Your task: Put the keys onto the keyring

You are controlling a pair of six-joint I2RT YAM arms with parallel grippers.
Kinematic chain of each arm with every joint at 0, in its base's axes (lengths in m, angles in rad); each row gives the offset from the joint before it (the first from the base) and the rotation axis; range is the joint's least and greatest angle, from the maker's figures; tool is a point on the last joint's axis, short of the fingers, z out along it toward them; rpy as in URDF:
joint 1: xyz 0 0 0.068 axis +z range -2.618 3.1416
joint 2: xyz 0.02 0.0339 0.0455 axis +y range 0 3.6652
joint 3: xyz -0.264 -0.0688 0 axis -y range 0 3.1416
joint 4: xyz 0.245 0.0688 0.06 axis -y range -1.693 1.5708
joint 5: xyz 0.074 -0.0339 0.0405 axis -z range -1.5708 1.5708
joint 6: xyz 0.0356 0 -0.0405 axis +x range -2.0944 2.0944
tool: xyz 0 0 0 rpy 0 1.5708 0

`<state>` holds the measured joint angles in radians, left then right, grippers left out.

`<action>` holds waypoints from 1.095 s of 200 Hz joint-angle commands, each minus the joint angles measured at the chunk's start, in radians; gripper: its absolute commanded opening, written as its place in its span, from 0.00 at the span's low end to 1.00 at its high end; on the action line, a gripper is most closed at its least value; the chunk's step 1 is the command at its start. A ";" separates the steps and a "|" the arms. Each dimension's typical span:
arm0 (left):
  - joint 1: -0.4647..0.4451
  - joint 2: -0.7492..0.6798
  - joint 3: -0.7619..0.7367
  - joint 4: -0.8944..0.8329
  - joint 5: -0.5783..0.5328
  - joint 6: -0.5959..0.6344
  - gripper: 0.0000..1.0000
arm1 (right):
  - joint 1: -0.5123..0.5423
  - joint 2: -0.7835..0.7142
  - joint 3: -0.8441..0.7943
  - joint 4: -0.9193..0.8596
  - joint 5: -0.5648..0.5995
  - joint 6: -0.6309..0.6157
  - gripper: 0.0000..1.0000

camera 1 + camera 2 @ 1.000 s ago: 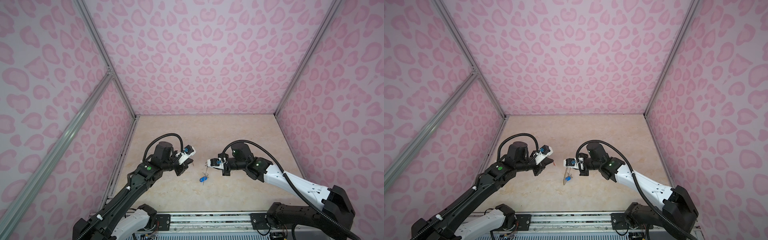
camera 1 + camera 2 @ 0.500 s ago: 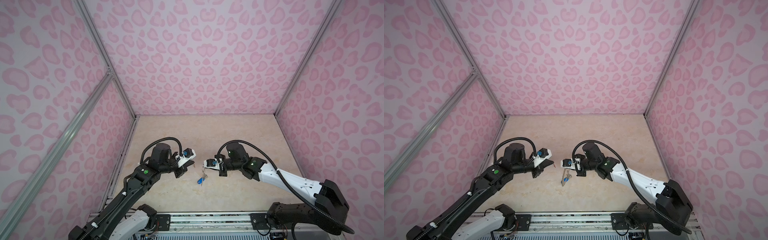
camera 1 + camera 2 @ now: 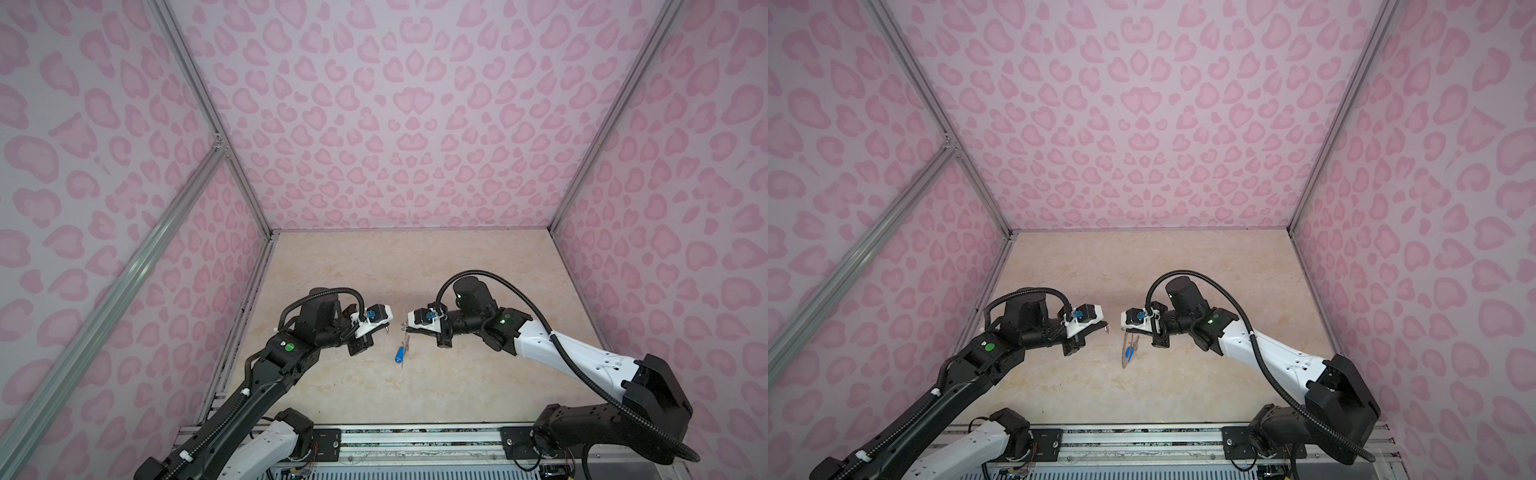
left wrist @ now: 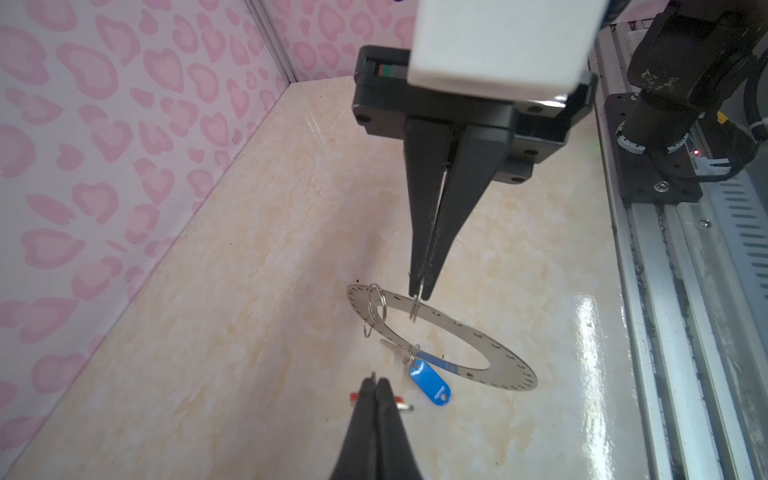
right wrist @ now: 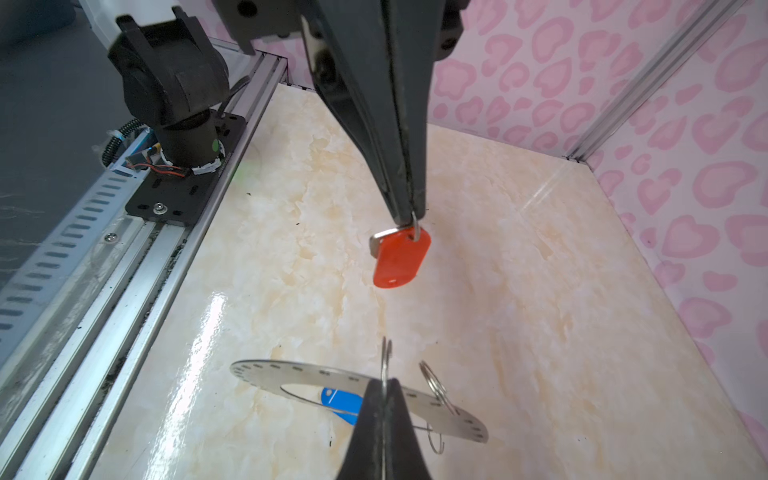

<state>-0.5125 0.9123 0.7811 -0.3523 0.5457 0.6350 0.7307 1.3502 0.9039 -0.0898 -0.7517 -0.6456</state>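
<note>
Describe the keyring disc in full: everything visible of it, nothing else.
The keyring is a flat ring of grey, shiny metal with a wide central hole and small slots round its rim. Several wire loops are threaded on its edge. The shut right tool pinches one of them, so the disc hangs tilted over the table; whether its low edge touches cannot be told. The blue-tagged key dangles from it. The red-tagged key, in the left tool, is apart from it.

Top views: a pair set high above the near edge, angled down, distant, both covering the whole bench [image 3: 415, 266].
Left wrist view: close, looking along the left end effector [image 4: 376, 378] toward the right end effector [image 4: 419, 293].
Right wrist view: close, facing the opposite way.
Both wrist views share the keyring [image 4: 503, 365].
</note>
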 commanded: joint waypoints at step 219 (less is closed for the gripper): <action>-0.061 0.039 -0.018 0.085 0.000 0.115 0.03 | 0.045 -0.082 -0.165 0.258 0.234 -0.219 0.00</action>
<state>-0.5713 0.9607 0.7700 -0.3050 0.5449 0.7521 0.7555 1.2858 0.7780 0.0319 -0.6235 -0.7795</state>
